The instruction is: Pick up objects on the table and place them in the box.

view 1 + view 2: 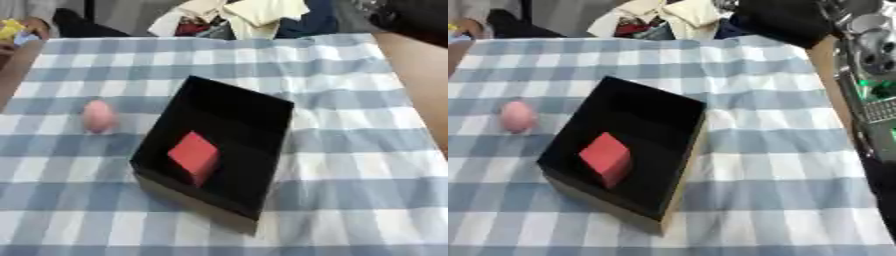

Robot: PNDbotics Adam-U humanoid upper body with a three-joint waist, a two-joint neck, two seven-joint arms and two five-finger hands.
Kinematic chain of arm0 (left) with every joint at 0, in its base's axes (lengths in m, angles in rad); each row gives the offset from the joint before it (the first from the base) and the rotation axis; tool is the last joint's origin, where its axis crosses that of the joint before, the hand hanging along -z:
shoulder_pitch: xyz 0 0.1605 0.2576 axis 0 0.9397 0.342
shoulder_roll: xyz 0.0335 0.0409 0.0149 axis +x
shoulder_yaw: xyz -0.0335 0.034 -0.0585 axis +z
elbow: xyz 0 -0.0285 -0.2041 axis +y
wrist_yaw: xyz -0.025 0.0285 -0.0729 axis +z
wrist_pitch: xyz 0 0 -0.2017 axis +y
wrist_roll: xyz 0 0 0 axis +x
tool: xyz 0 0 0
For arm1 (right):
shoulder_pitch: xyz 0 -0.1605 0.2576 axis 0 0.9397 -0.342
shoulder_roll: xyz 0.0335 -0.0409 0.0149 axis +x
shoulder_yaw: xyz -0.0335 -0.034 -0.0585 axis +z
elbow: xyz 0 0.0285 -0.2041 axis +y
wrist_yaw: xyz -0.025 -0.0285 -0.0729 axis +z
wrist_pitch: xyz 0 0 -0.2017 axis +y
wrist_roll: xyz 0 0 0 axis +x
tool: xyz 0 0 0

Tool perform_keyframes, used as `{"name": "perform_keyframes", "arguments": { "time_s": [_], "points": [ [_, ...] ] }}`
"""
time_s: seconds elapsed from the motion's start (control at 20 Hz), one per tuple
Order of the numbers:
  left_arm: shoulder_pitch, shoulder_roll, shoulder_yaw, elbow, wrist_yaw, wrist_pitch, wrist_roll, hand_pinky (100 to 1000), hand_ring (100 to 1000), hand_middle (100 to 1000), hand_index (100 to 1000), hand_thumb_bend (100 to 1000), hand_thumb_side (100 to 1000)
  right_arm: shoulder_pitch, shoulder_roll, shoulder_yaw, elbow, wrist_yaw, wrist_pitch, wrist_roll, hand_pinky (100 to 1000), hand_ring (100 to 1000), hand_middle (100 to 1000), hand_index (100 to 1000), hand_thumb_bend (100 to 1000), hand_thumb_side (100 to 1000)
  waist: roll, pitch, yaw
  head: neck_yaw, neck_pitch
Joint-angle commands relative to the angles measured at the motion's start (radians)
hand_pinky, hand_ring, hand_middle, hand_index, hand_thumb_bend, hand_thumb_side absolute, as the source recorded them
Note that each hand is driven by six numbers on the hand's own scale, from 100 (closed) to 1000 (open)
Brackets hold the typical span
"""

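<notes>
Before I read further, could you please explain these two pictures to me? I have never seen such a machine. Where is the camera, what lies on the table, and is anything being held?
Both pictures come from one stereo camera in the head of a humanoid robot, looking down at its work: a left eye view and a right eye view of the same moment. The robot has two arms with hands, but only part of one shows, at the right edge of the right eye view, and nothing is seen being held. On the table lies a blue and white checked cloth. In the middle stands an open black box, and a red block already lies inside it. A small pink rounded object rests on the cloth to the left of the box, apart from it. It is presumably the next thing to go in.
</notes>
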Motion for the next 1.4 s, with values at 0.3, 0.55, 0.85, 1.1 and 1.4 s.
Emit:
{"name": "perform_keyframes", "arguments": {
  "time_s": [0.3, 0.55, 0.85, 1.1, 1.4],
  "points": [
    [0.019, 0.221, -0.032, -0.016, -0.139, 0.122, -0.060, 508, 680, 677, 813, 100, 937, 0.023, -0.017, -0.067, -0.021, -0.092, -0.062, -0.173, 935, 897, 791, 830, 100, 756, 0.004, -0.010, -0.006, 0.005, 0.001],
    [0.016, 0.324, -0.051, -0.016, -0.151, 0.166, -0.164, 525, 683, 670, 819, 100, 946, 0.042, -0.017, -0.089, -0.021, -0.112, -0.078, -0.237, 937, 897, 789, 829, 100, 754, 0.003, -0.005, -0.012, 0.008, 0.000],
    [-0.006, 0.438, -0.086, -0.016, -0.154, 0.182, -0.342, 558, 696, 676, 832, 100, 964, 0.062, -0.020, -0.114, -0.021, -0.108, -0.077, -0.272, 940, 898, 789, 828, 100, 756, 0.000, -0.001, -0.018, 0.011, -0.011],
    [-0.042, 0.516, -0.134, -0.015, -0.148, 0.173, -0.483, 588, 703, 676, 839, 100, 979, 0.065, -0.018, -0.120, -0.021, -0.099, -0.075, -0.281, 942, 900, 791, 828, 100, 758, -0.001, -0.003, -0.020, 0.008, -0.018],
    [-0.086, 0.561, -0.190, 0.022, -0.123, 0.167, -0.607, 624, 726, 680, 855, 132, 981, 0.063, -0.013, -0.120, -0.021, -0.090, -0.075, -0.274, 943, 901, 793, 827, 100, 762, -0.002, -0.003, -0.022, 0.010, -0.025]
  ]
}}
